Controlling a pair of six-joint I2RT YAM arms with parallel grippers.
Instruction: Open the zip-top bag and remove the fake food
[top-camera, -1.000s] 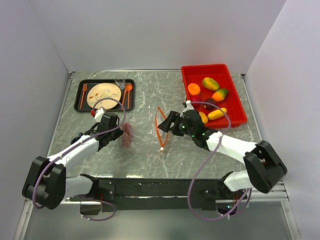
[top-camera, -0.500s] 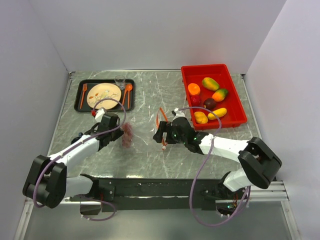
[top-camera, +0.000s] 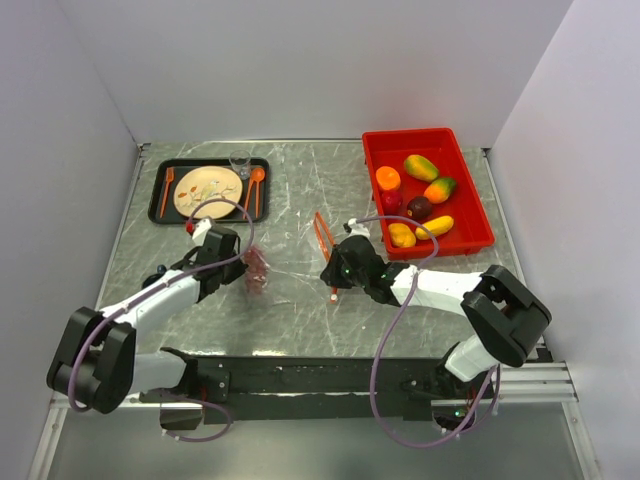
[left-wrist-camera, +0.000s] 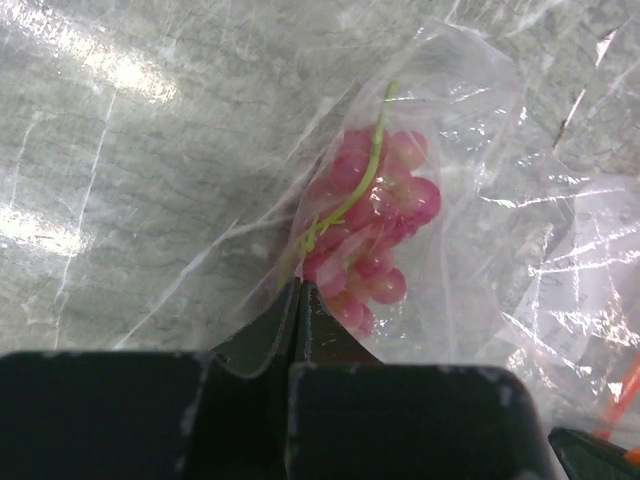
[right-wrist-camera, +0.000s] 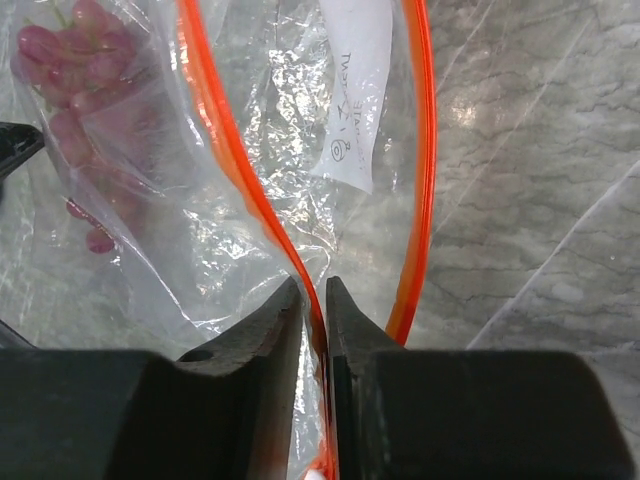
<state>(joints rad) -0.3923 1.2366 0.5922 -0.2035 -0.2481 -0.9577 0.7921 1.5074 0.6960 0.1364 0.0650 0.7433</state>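
The left arm (top-camera: 150, 298) is reaching from its near-left base toward the middle of the bench (top-camera: 290, 320), forearm lying low and gripper (top-camera: 248, 268) pointing right. Its fingers (left-wrist-camera: 262, 335) are pressing tightly together on a fold of the zip-top bag (left-wrist-camera: 480, 200). The right arm (top-camera: 445, 285) is stretching leftward, also low, with its gripper (top-camera: 333, 278) facing the left one and well apart from it. Its fingers (right-wrist-camera: 262, 325) are pinching the bag's rim, only a sliver showing between them.
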